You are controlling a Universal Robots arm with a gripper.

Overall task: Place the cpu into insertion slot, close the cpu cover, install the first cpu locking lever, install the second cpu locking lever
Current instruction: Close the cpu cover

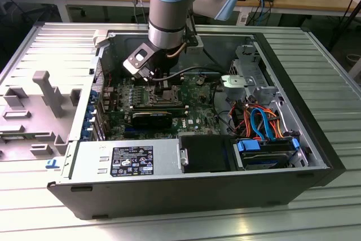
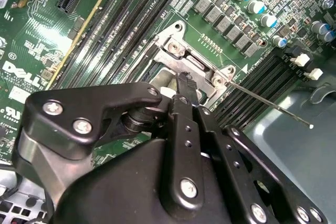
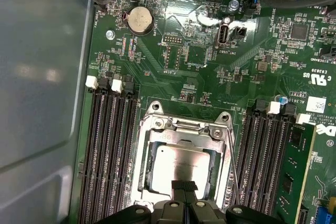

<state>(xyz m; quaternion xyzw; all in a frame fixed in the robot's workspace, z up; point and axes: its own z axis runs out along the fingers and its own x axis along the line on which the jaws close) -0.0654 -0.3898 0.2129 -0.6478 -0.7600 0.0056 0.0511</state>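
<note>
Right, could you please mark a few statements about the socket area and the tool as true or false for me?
1. The cpu lies in the insertion slot. True.
2. The tool sits over the coin battery. False: it is at the slot's edge, and the battery is farther off on the board.
3. Long black memory slots run along both sides of the insertion slot. True.
4. The computer case stands upright and closed. False: it lies on its side, open on top.
5. A locking lever sticks out free from a corner of the slot. True.
</note>
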